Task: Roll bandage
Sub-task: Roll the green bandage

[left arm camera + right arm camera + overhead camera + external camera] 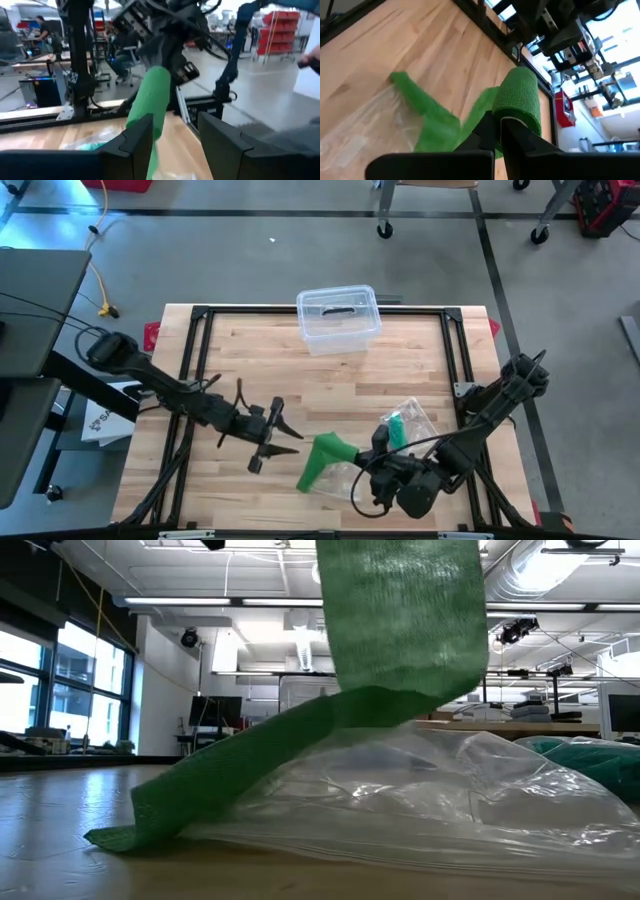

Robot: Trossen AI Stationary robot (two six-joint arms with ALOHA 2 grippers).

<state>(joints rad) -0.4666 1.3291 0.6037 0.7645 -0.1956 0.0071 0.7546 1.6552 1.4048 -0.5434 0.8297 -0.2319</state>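
Note:
A green bandage [322,458] hangs from my right gripper [499,120], which is shut on its upper, rolled end near the table's front edge, right of centre. Its strip [400,610] drops, bends over a clear plastic bag [450,790] and ends flat on the wood [130,830]. My left gripper [285,438] stands open and level just left of the bandage, pointing at it. In the left wrist view the hanging strip [152,95] shows beyond the two open fingers, and I see no touch. My right gripper pinches the bandage's rolled upper end [517,97] between its two shut fingers; the roll curves over the fingertips [492,125]. The fingers come slanting down from the table's right side. The end is lifted clear, the strip hangs slack below, and its free end [400,79] lies on the table.
A second plastic bag [405,425] holds another green item [397,430]. A clear lidded box [338,318] stands at the table's far edge, in the middle. A black frame [195,350] runs round the wooden top. Bare wood lies between the box and the grippers.

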